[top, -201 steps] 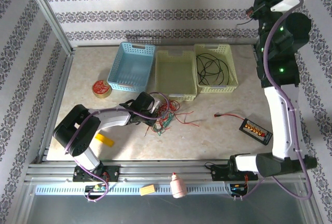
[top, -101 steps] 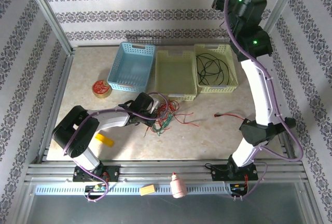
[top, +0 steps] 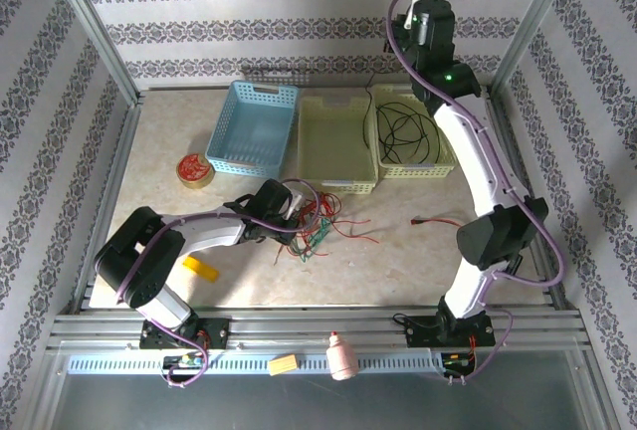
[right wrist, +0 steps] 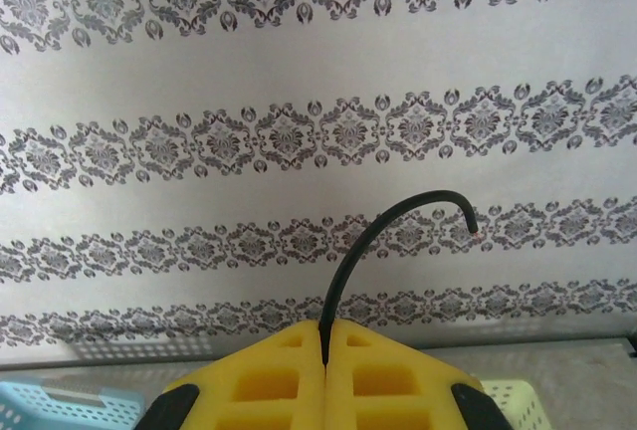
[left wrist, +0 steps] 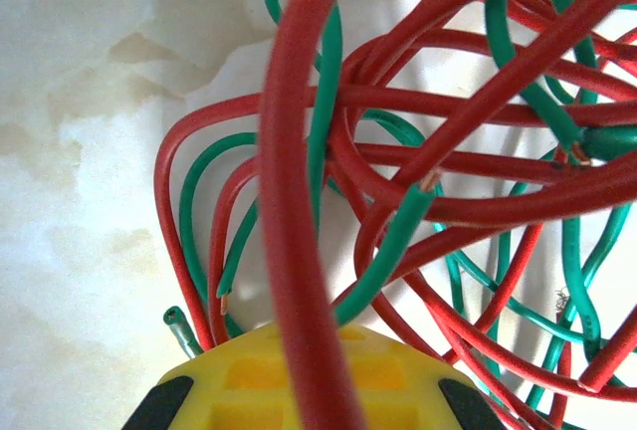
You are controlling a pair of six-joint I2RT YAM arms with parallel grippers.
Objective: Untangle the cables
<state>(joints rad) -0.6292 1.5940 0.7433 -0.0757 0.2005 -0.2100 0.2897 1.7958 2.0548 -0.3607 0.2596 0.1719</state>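
Nearest, the left wrist camera is showing the left pincer closed: a red cable is lying across the front of its yellow pads. Just beyond the tips, a tangle of red and green cables is looping over itself on the pale table. From above, that tangle is lying as a small heap at the pincer's tips, with strands too fine to show whether any is clamped.

Farther off, the right pincer is gripping a black cable, which is arching up from its closed pads and ending free before the patterned wall. The top camera is showing what this view cuts off: the cable is dropping from the raised pincer into the pale yellow basket well below, where the rest is coiling.
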